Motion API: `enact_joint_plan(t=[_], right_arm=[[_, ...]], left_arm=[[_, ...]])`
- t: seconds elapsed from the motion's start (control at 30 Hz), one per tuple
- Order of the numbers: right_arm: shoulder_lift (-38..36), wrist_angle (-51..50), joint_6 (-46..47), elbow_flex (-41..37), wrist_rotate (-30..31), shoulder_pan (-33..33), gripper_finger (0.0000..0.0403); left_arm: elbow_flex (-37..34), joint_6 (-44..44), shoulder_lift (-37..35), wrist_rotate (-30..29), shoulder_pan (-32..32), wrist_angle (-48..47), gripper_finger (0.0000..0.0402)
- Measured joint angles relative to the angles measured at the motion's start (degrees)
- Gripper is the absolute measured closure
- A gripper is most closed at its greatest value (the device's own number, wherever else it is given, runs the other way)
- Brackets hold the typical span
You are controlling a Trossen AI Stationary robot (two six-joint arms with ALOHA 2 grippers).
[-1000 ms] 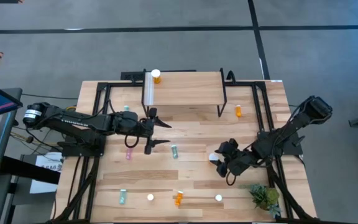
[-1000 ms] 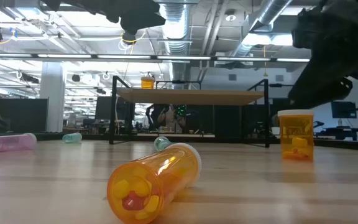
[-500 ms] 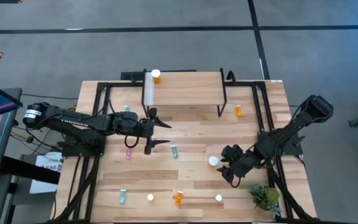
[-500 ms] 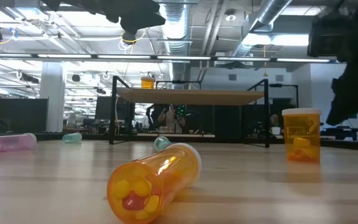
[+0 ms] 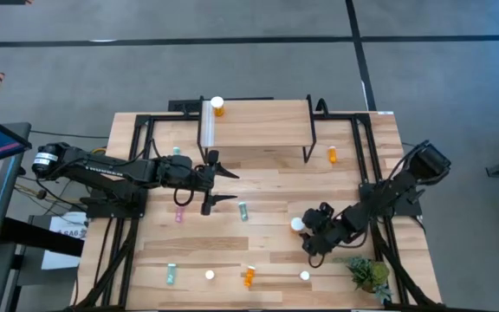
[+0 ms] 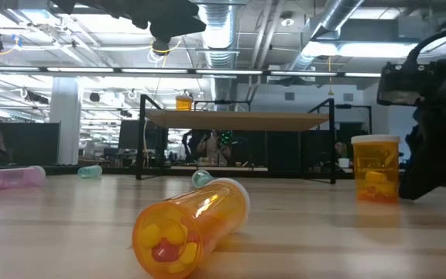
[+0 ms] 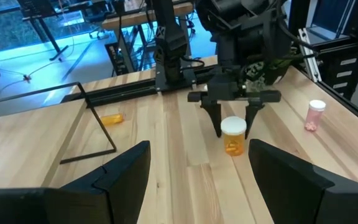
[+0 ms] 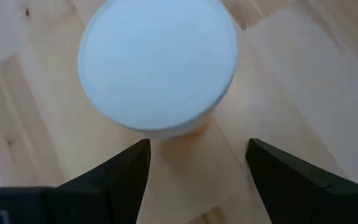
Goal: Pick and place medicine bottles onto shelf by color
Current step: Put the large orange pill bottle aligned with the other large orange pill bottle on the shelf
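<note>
Just beyond the right gripper's (image 7: pixel 234 118) wide-spread fingers stands a white-lidded orange bottle (image 7: pixel 233 137), ungripped.

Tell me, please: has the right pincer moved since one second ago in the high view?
Yes. The right pincer has shifted toward the table's front edge, nearer the small plant. It now sits open beside the wide orange bottle instead of partly covering it.
</note>
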Motion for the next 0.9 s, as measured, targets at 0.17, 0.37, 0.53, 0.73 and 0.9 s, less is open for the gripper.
enact_joint_plan(t=[0.17,0.37,0.53,0.73,0.9], right_arm=[[1.41,2.13,0.06,-0.16,6.73,2.05,0.0112],[2.37,4.03,0.26,-0.16,14.11,3.69,0.0112],[5.99,8.59,-1.29,-0.11,15.32,2.32,0.0112],[10.06,14.75,-4.44,0.09,17.46,0.82,0.0112],[10.19,15.35,-4.34,0.09,18.63,1.00,0.0112]], left_arm=[[0.00,0.00,0.00,0.02,0.00,0.01,0.0140],[0.00,0.00,0.00,0.04,0.00,-0.15,0.0140],[0.00,0.00,0.00,0.07,0.00,-0.19,0.0140],[0.00,0.41,0.00,0.08,0.00,-0.02,0.0140],[0.00,0.50,0.00,0.07,0.00,-0.09,0.0140]])
